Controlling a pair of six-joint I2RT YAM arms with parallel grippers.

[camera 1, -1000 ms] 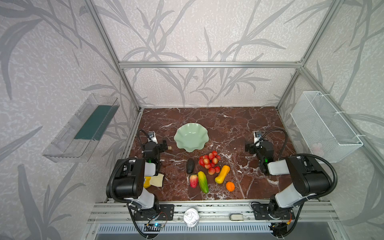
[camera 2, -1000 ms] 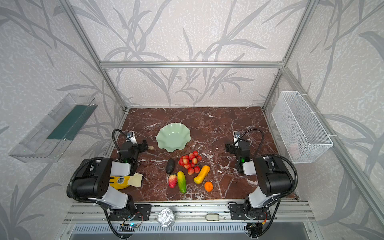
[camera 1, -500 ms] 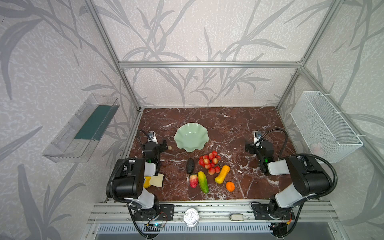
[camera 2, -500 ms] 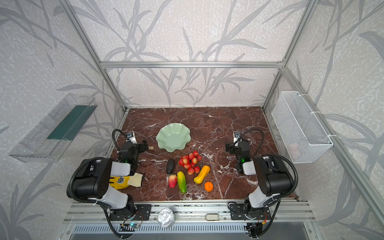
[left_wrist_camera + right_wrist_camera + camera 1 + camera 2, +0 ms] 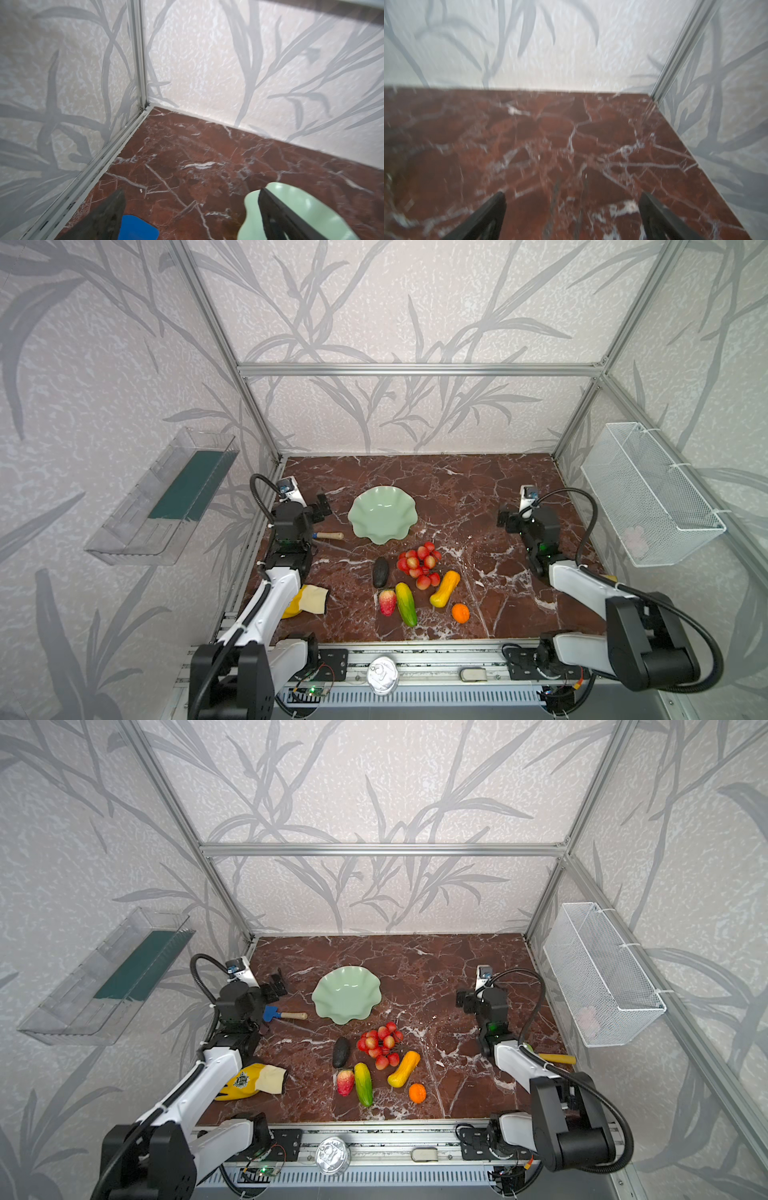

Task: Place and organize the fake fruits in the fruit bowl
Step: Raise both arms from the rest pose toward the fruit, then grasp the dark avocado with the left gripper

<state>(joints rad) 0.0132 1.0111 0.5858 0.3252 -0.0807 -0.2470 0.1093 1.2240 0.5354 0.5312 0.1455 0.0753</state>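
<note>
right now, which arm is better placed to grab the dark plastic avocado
Left, probably: the open left gripper hangs beside the pale mint-green scalloped bowl, nearer the dark avocado than the open right gripper.

A yellow-and-cream glove point(image 5: 261, 1080) and a blue spade point(image 5: 272, 1014) lie on the marbled surface point(image 5: 415, 969) — clear tray point(image 5: 162, 497), wire basket point(image 5: 648, 493) on the walls.

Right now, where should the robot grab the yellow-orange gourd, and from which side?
Across its middle, probably from above with the right pincer. The gourd lies flat on the marble, long sides free; the grapes crowd its far end, the orange its near end.
</note>
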